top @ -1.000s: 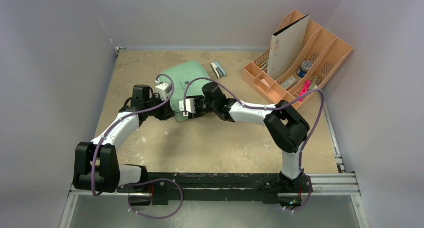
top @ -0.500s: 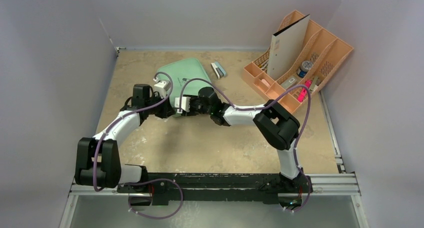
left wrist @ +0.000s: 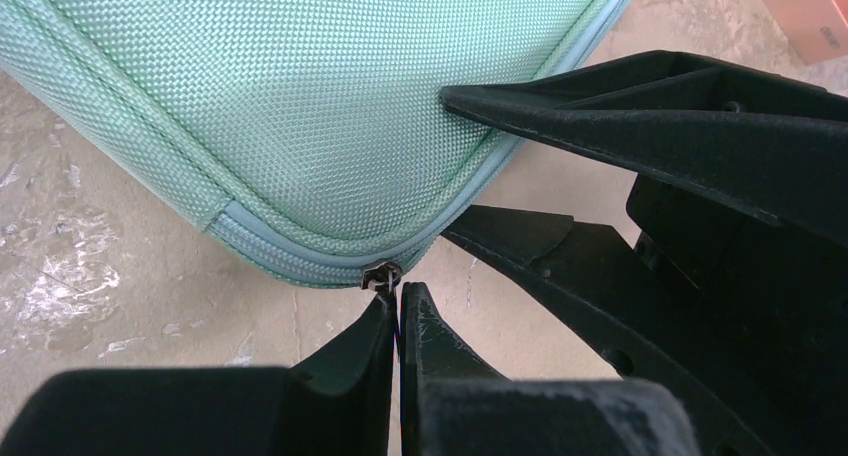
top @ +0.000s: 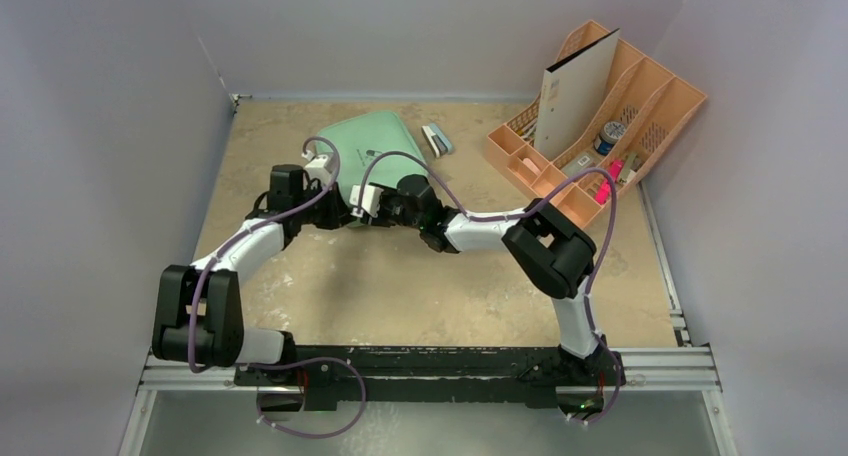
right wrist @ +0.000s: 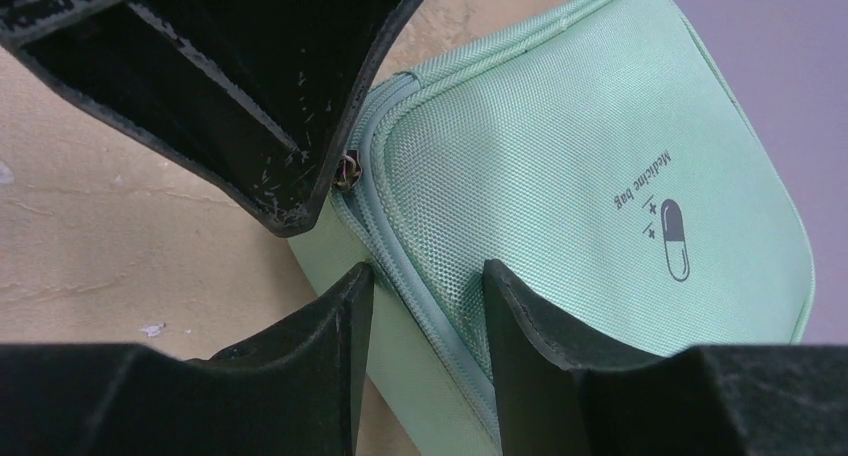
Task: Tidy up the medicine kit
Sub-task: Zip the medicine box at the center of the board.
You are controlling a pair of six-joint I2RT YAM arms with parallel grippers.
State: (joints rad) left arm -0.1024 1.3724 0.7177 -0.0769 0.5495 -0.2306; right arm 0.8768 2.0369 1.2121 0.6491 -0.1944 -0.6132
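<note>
Top cam wide; wrist cams share medicine kit [left wrist: 300, 96] close-up.

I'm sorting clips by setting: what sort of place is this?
Probably a robot lab test cell: plain walls box in a beige table, two arms are bolted to a rail at its near edge, and staged props, a mint medicine kit and a peach desk organizer, sit on it.

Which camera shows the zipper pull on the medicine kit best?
Left wrist: the zipper pull sits centred at the corner of the medicine kit, pinched by the shut left hand. Right wrist shows it small, at the edge of the left hand. The top view hides it behind the arms.
</note>
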